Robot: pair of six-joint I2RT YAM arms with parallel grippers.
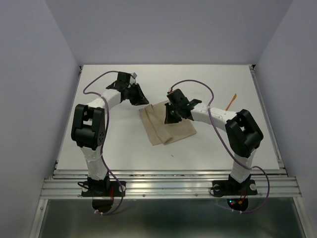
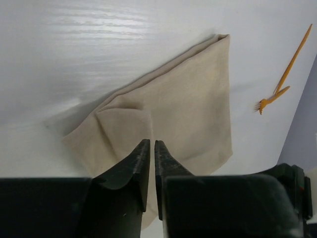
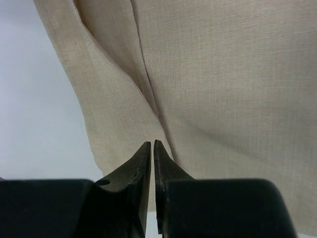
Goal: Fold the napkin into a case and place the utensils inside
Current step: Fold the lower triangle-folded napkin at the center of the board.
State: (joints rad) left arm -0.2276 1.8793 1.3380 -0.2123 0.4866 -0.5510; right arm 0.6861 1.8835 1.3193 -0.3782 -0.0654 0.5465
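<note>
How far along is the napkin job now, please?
Done: the napkin is folded over, but it is not yet a narrow case. In hand: the right hand, shut and empty, is above the napkin; the left hand is at its edge. Left: finish folding and put the utensils, lying apart, inside.

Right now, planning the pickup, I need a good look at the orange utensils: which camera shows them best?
The left wrist view: the orange utensils lie in plain sight beyond the napkin, tines visible. The top view shows just a thin orange sliver. The right wrist view shows only napkin.
</note>
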